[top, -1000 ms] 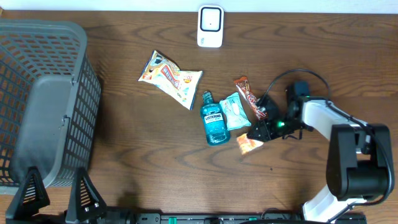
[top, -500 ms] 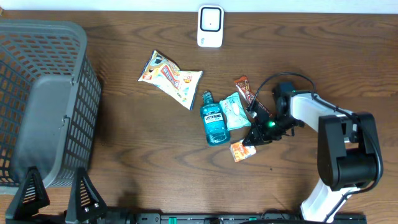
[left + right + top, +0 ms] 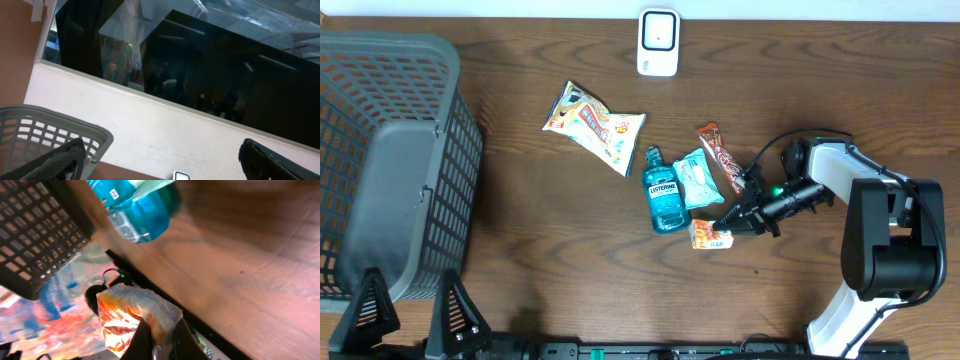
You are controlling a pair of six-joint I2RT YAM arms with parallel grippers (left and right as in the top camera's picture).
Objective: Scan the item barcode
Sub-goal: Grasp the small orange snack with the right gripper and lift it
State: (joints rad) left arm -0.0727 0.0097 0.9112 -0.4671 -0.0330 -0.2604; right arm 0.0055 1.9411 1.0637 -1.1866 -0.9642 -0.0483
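Note:
My right gripper (image 3: 730, 222) is shut on a small orange snack packet (image 3: 708, 236) just right of the blue mouthwash bottle (image 3: 663, 192). In the right wrist view both fingers pinch the packet's (image 3: 131, 316) white edge, with the gripper (image 3: 161, 341) low in the frame. The white barcode scanner (image 3: 658, 42) stands at the table's far edge, well away from the packet. It also peeps in at the bottom of the left wrist view as the scanner (image 3: 181, 175). My left gripper (image 3: 412, 312) is open and empty at the near left.
A grey mesh basket (image 3: 360, 80) fills the left side. A colourful snack bag (image 3: 592, 125), a teal wipes packet (image 3: 698, 178) and a brown bar (image 3: 720, 157) lie around the bottle. The bottle (image 3: 142, 215) is close above the held packet in the right wrist view.
My right gripper has shut on the orange packet. Its wrist has turned and the packet has slid a little towards the left and the near edge. The left arm is still.

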